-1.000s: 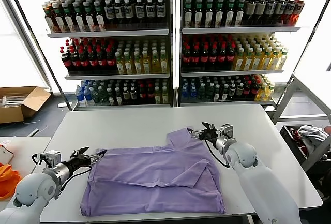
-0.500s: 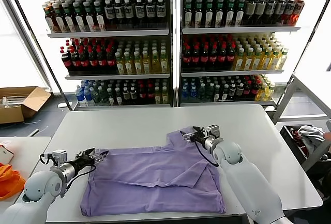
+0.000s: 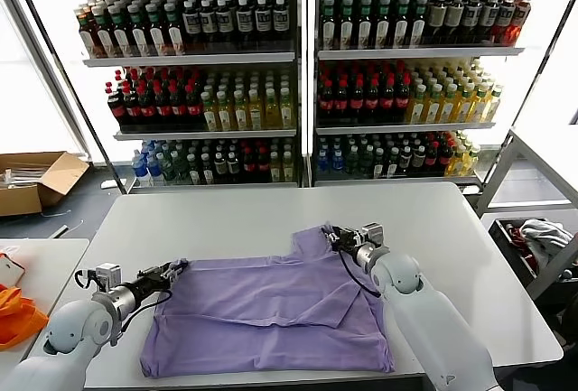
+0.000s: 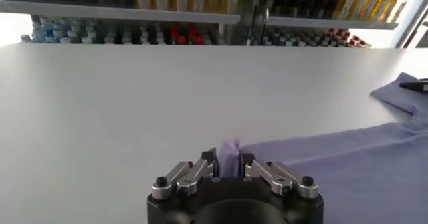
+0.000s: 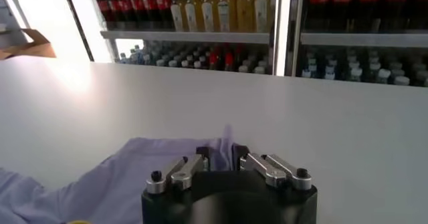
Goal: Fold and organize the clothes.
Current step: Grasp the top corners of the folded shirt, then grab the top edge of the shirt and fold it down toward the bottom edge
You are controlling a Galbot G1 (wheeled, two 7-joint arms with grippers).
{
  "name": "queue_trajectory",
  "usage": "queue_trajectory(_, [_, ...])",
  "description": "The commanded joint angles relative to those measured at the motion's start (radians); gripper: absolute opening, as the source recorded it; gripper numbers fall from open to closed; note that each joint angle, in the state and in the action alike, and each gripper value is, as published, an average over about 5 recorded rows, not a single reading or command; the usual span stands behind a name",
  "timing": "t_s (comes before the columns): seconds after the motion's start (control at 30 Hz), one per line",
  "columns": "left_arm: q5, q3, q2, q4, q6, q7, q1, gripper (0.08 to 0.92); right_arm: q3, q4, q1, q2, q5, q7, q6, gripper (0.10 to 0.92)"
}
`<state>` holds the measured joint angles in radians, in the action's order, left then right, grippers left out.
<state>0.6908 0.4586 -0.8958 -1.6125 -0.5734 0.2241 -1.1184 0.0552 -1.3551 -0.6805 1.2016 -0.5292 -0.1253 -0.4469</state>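
- The lavender T-shirt (image 3: 271, 305) lies spread on the white table (image 3: 235, 219), plain side up, covering the near-centre of the tabletop; one part is folded over on the right half, and a sleeve corner pokes out toward 12 o'clock.
- The left gripper (image 3: 173, 269) sits at about 9 o'clock of the shirt, low over the table, its fingers pinched on the shirt's left upper corner — the left wrist view shows a small tuft of purple cloth (image 4: 229, 157) squeezed between the two closed fingers.
- The right gripper (image 3: 332, 236) is at roughly 1 o'clock of the shirt, at the raised sleeve corner; the right wrist view shows a thin ridge of fabric (image 5: 226, 145) standing up between its closed fingers — it grips the shirt too.
- Behind the table, at 12 o'clock, stand shelves of bottled drinks (image 3: 298, 75).
- At 9 o'clock, on the floor, sits an open cardboard box (image 3: 36, 179).
- At 3 o'clock, beside the table, a bin holds crumpled cloth (image 3: 542, 233).
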Motion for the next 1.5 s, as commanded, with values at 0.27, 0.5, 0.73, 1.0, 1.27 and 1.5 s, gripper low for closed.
queue_trajectory(0.27, [0.055, 0.095, 0.032, -0.171, -0.001, -0.014, -0.062, 0.104, 0.106, -0.391, -0.134, -0.068, -0.145, 0.087, 0.008, 0.106])
queue_trajectory(0.5, [0.076, 0.197, 0.029, -0.306, 0.000, -0.037, -0.190, 0.102, 0.176, -0.598, -0.338, -0.140, -0.161, 0.089, 0.010, 0.106])
queue_trajectory(0.73, [0.074, 0.321, 0.024, -0.437, -0.003, -0.048, -0.350, 0.102, 0.269, -0.770, -0.552, -0.179, -0.153, 0.082, 0.020, 0.106])
queue_trajectory(1.0, [0.066, 0.446, -0.006, -0.541, 0.002, -0.030, -0.538, 0.102, 0.466, -0.909, -0.880, -0.199, -0.134, 0.048, 0.065, 0.106])
queue_trajectory(1.27, [-0.027, 0.417, -0.073, -0.575, 0.024, -0.006, -0.679, 0.102, 0.568, -0.948, -1.158, -0.186, -0.075, 0.024, 0.137, 0.106])
queue_trajectory(1.5, [-0.133, 0.384, -0.103, -0.559, 0.037, 0.003, -0.743, 0.102, 0.557, -0.904, -1.237, -0.173, 0.015, 0.032, 0.174, 0.106])
